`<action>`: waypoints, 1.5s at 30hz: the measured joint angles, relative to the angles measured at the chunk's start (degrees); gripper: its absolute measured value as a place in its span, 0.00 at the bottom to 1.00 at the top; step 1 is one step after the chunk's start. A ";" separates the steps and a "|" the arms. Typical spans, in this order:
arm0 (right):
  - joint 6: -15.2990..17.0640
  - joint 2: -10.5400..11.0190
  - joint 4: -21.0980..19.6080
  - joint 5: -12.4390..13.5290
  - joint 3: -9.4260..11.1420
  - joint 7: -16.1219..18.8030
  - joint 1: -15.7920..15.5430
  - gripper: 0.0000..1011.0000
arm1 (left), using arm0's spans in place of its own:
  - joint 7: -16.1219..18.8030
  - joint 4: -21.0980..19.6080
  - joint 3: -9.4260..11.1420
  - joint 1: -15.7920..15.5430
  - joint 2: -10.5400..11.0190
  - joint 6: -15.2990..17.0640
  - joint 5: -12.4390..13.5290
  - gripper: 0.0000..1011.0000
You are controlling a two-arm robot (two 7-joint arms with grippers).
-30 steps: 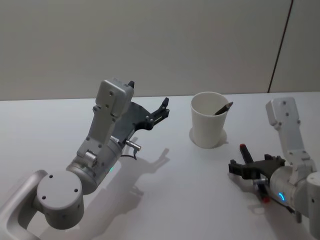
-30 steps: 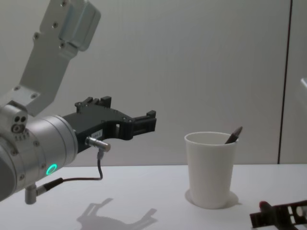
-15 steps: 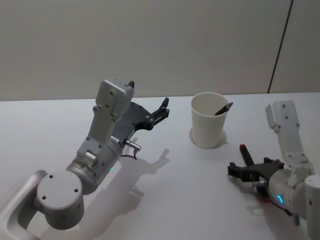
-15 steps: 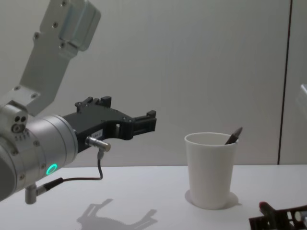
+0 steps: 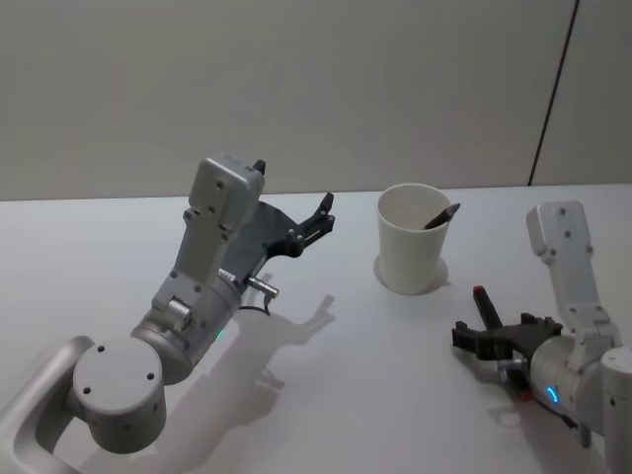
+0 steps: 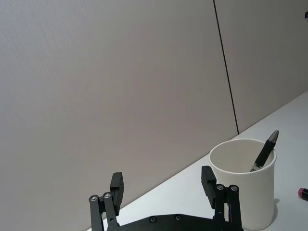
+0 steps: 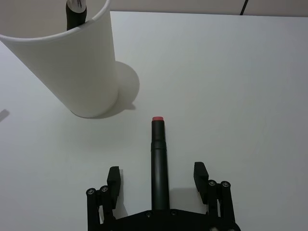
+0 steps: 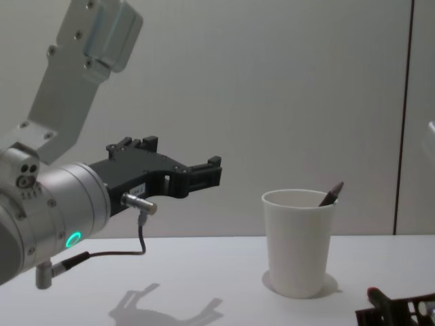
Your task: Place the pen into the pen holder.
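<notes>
"Pen holder [image 5: 412, 242] and table [image 5: 326, 395]: is anything changing?"

"Barely. The left gripper [image 6: 162, 177] is hanging raised beside the pen holder, fingers apart and empty. A second pen [image 6: 263, 154] is already leaning inside it. The right gripper [image 7: 157, 171] is easing slightly lower than a second ago, fingers spread on either side of the pen [image 7: 159, 144] lying on the table."

"Lining up a grasp?"

"Seemingly, though nothing is clamping yet."
</notes>
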 joint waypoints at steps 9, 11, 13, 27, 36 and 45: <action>-0.02 -0.14 0.08 -0.08 0.09 -0.11 -0.13 0.90 | 0.00 0.00 0.00 0.00 0.00 0.00 0.00 0.99; -0.02 -0.15 0.09 -0.09 0.11 -0.12 -0.14 0.89 | 0.00 0.00 0.00 0.00 0.00 0.00 0.00 0.99; -0.02 -0.17 0.11 -0.09 0.14 -0.13 -0.16 0.88 | 0.00 0.00 0.00 0.00 0.00 0.00 0.00 0.99; -0.51 -0.62 0.13 0.48 0.84 -0.31 -0.38 0.80 | 0.00 0.00 0.00 0.00 0.00 0.00 0.00 0.99; -0.80 -0.90 0.05 1.01 1.22 -0.45 -0.47 0.72 | 0.00 0.00 0.00 0.00 0.00 0.00 0.00 0.99; -0.91 -1.03 -0.01 1.26 1.37 -0.52 -0.51 0.67 | 0.00 0.00 0.00 0.00 0.00 0.00 0.00 0.99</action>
